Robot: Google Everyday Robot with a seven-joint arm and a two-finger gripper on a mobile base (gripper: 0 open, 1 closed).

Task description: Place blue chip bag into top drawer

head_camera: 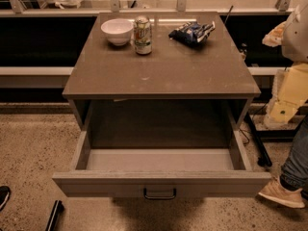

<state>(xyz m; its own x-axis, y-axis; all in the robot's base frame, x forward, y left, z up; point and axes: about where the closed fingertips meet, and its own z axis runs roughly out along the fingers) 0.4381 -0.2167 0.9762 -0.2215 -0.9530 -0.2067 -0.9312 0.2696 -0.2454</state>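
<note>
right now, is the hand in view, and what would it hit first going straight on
The hand is in view at the right edge, but what it would hit first is not clear. The open drawer is nearest the camera.

One blue chip bag [191, 32], one can [142, 35], one bowl [117, 31], one top drawer [161, 183]; one gripper [283, 110], seemingly, at right edge

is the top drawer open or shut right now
Open. The wide shallow grey-brown top drawer is pulled well out from the cabinet, its inner floor and side walls showing. The pincer is in view.
</note>
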